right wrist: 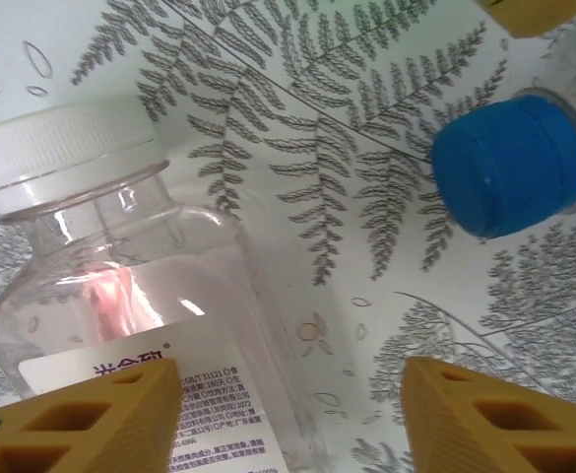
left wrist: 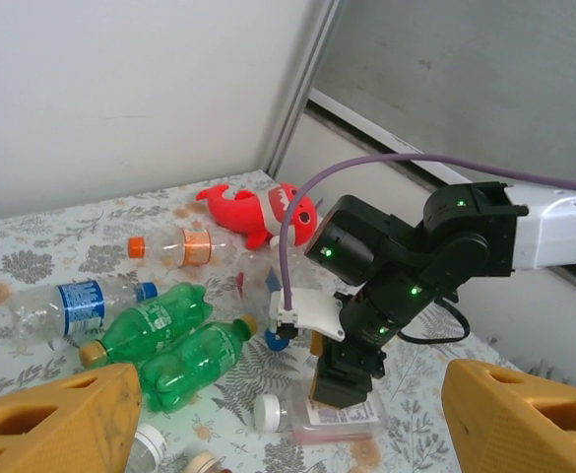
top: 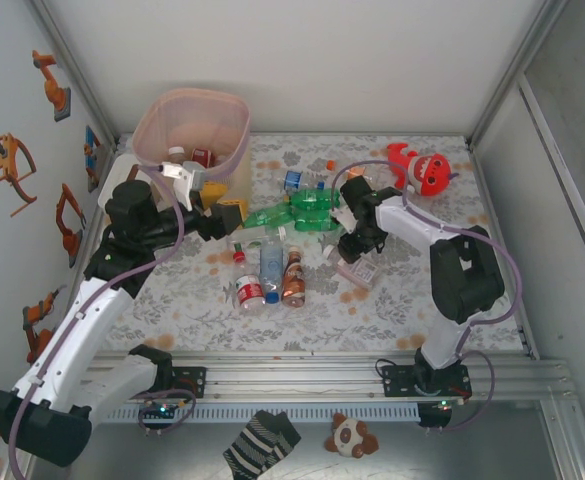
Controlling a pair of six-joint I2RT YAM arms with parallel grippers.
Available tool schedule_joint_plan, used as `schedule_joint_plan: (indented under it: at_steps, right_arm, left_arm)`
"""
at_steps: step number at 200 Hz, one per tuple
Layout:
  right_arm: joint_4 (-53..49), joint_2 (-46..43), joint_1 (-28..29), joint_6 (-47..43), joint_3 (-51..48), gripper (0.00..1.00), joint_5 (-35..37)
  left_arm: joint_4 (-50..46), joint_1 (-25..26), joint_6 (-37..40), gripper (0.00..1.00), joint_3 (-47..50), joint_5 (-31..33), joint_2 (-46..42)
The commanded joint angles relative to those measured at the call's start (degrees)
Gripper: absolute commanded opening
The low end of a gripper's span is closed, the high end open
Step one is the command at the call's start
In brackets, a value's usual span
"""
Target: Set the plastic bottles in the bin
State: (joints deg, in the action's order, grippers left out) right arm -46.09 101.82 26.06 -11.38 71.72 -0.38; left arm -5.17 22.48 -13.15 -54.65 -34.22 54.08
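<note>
Bottles [top: 271, 265] lie scattered across the middle of the patterned surface [top: 392, 310]. At least two more show inside the bin [top: 240, 140], which stands at the far left corner. Two green bottles [top: 310, 212] lie side by side in the thick of the scatter. Nearer the arms, three more lie roughly in a row, the brown one [top: 293, 282] on the right.

The left claw [top: 224, 203] hangs just beside the bin, its yellow fingers spread wide with nothing between them. The right claw [right wrist: 288, 399] is low over a clear bottle [right wrist: 120, 305] with a white cap, which lies on its side on the surface. Its fingers stand well apart, one of them over the bottle's label, and they have no grip on it. The blue cap [right wrist: 509, 163] of another bottle lies just beside it.

A red plush [top: 422, 170] sits toward the far right, apart from the bottles.
</note>
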Motion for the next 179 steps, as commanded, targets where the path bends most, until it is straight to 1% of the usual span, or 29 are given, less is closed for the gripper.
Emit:
schedule_joint_plan:
  at_steps: [1,10,24,50,67,80,103,114,136,179]
  right_arm:
    - [-1.40,0.01,0.04,-0.32,0.83,0.84,-5.97]
    - [-0.69,-0.04,0.13,-0.36,0.26,0.91,-6.63]
    - [0.10,-0.08,0.23,-0.40,-0.37,0.96,-6.82]
    - [0.73,-0.60,0.78,-0.70,-0.58,0.96,-5.53]
    - [0.65,-1.71,1.39,-0.82,-0.30,0.94,-4.25]
    - [0.56,-3.07,1.92,-1.23,-0.27,0.94,-4.64]
    - [-0.16,-5.11,3.73,-4.52,-0.78,0.94,-6.49]
    - [-0.56,-5.28,5.07,-7.18,-1.30,0.94,-6.18]
    - [-1.21,-3.77,7.12,-10.78,-1.83,0.95,-4.73]
    - [-1.52,1.10,8.82,-11.08,-0.20,0.95,-3.02]
  left_arm:
    - [0.60,0.37,-0.12,0.79,-1.82,0.36,0.30]
    - [0.53,0.46,-0.17,0.79,-1.86,0.38,0.49]
    - [0.43,0.63,-0.12,0.79,-1.95,0.38,0.66]
    - [0.08,0.77,0.13,0.79,-2.29,0.72,0.75]
    - [-0.42,0.81,0.40,0.79,-2.64,1.12,0.67]
    - [-0.80,0.86,0.57,0.79,-2.74,1.28,0.63]
    - [-0.92,0.90,0.58,0.79,-2.48,1.55,0.43]
    - [-0.69,0.90,0.58,0.79,-2.31,1.61,0.32]
    - [-0.60,0.97,0.49,0.79,-2.21,1.61,0.41]
    - [-0.57,1.07,0.58,0.79,-1.99,1.72,0.37]
